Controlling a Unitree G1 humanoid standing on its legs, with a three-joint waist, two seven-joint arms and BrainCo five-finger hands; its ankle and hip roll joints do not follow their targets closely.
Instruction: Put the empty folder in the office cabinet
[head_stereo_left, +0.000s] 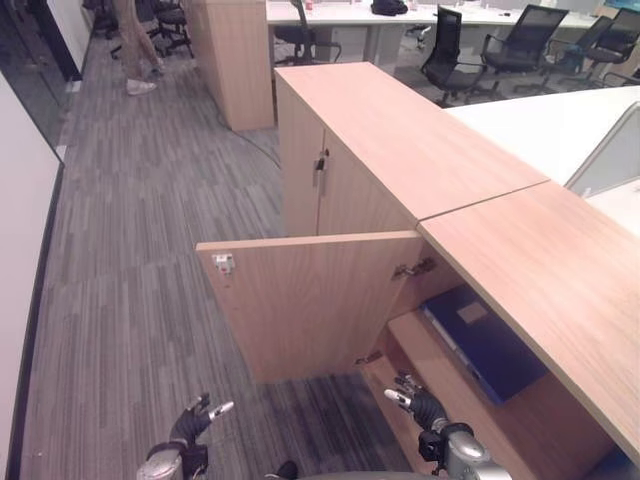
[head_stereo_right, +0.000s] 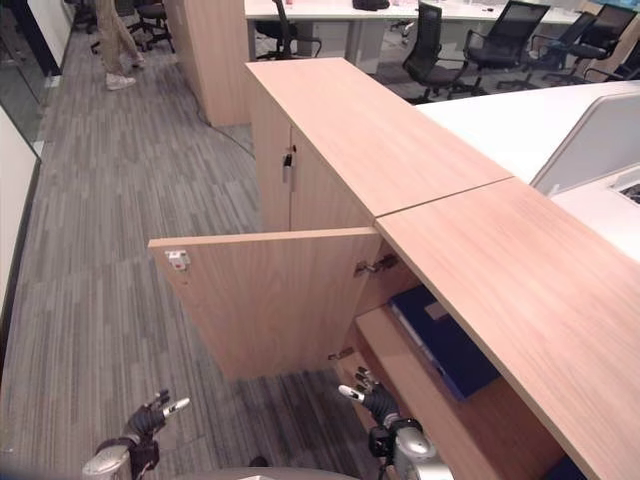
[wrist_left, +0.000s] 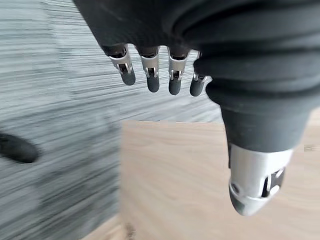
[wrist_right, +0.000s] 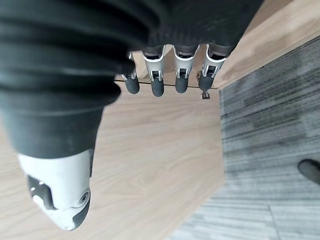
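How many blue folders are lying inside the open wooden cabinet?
2: a flat blue folder lies on the shelf of the open wooden cabinet, and another shows at the lower right inside it; others may be hidden beneath its top.

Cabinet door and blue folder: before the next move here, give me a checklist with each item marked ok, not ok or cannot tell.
1. Blue folder inside the cabinet, lying on its shelf: ok.
2. Folder is empty: cannot tell.
3. Left hand free, fingers relaxed over the carpet, holding nothing: ok.
4. Right hand free, fingers straight, near the shelf's front edge, not gripping the folder: ok.
5. Cabinet door closed: not ok, it stands swung wide open.
6. Door's swing path clear of both hands: cannot tell; the right hand sits close to the opening.
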